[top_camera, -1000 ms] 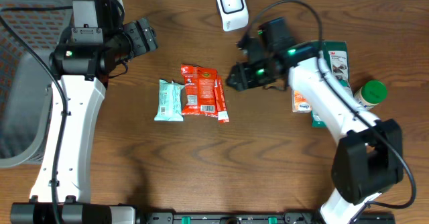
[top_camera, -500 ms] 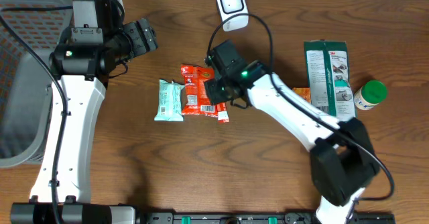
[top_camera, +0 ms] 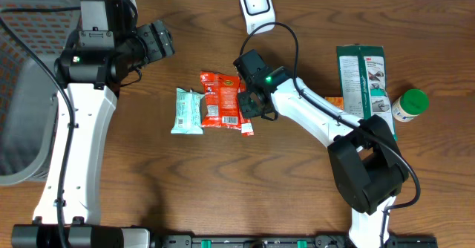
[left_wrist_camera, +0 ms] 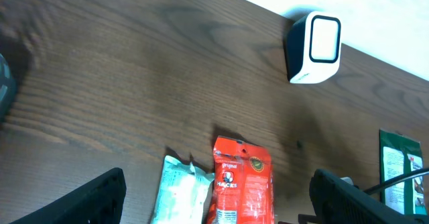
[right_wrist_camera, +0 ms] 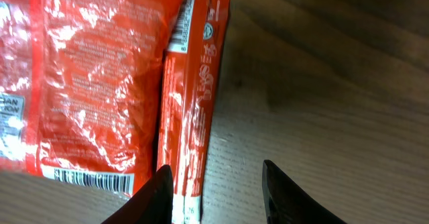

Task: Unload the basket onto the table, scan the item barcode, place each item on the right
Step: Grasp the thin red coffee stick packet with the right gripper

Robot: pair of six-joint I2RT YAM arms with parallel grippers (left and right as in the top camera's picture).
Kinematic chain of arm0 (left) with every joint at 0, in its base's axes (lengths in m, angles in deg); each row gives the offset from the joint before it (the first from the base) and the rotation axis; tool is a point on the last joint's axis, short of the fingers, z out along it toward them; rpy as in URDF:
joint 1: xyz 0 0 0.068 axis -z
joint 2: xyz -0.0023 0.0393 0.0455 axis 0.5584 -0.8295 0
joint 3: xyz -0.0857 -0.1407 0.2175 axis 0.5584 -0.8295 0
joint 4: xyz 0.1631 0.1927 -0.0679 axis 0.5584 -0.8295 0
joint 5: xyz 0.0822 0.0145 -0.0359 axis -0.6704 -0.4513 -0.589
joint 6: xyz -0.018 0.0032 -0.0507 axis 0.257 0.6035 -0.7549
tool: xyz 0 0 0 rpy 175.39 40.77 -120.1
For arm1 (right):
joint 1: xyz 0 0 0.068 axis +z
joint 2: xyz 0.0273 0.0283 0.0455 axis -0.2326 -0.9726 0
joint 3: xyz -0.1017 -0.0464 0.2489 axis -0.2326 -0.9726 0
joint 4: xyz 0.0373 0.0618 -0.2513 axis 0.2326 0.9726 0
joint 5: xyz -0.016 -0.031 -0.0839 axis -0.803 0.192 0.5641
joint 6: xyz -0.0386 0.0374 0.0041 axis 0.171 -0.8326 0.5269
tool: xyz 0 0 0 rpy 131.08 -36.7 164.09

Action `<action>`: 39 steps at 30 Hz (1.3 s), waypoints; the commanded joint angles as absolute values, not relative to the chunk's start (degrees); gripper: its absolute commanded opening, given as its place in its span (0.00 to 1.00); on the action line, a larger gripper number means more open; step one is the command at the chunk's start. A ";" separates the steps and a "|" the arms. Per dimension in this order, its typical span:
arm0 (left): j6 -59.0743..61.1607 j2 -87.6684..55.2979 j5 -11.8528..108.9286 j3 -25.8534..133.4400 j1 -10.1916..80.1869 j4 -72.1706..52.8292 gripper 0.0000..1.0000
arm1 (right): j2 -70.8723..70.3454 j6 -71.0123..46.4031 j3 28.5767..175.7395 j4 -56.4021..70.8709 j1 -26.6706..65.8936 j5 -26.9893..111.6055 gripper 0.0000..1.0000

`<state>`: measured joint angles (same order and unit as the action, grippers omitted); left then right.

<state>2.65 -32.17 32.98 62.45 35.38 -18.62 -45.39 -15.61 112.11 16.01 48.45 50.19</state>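
Now right gripper (right_wrist_camera: 216, 177) straddles the slim red packet (right_wrist_camera: 193, 103), jaws apart

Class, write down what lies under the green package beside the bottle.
An orange packet pokes out from under the left edge of the green package. How far it runs underneath, and anything else there, is covered.

Overhead plus closer wrists, packet (top_camera: 220, 99) shared

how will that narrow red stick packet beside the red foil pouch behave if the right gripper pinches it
Probably firm: the narrow red stick packet is a straight-edged bar with some thickness, so it may keep its shape in the right gripper. Its glossy wrapper could slip. It touches the crinkled red foil pouch, so that may shift too.
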 commanded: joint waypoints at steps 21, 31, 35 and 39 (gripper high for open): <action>3.09 -31.76 32.84 62.65 35.21 -18.73 0.88 | -49.56 -16.59 111.90 18.11 45.87 57.31 0.24; 3.09 -31.76 32.84 62.65 35.21 -18.73 0.88 | -45.98 -10.95 111.96 20.10 40.69 47.11 0.32; 3.09 -31.76 32.84 62.65 35.21 -18.73 0.88 | -44.16 -10.12 111.96 20.12 39.62 43.91 0.34; 3.09 -31.76 32.84 62.65 35.21 -18.73 0.88 | -44.43 -10.10 111.94 19.75 39.75 44.09 0.33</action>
<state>2.65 -32.17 32.98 62.45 35.38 -18.62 -45.58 -11.32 112.11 19.83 39.91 46.01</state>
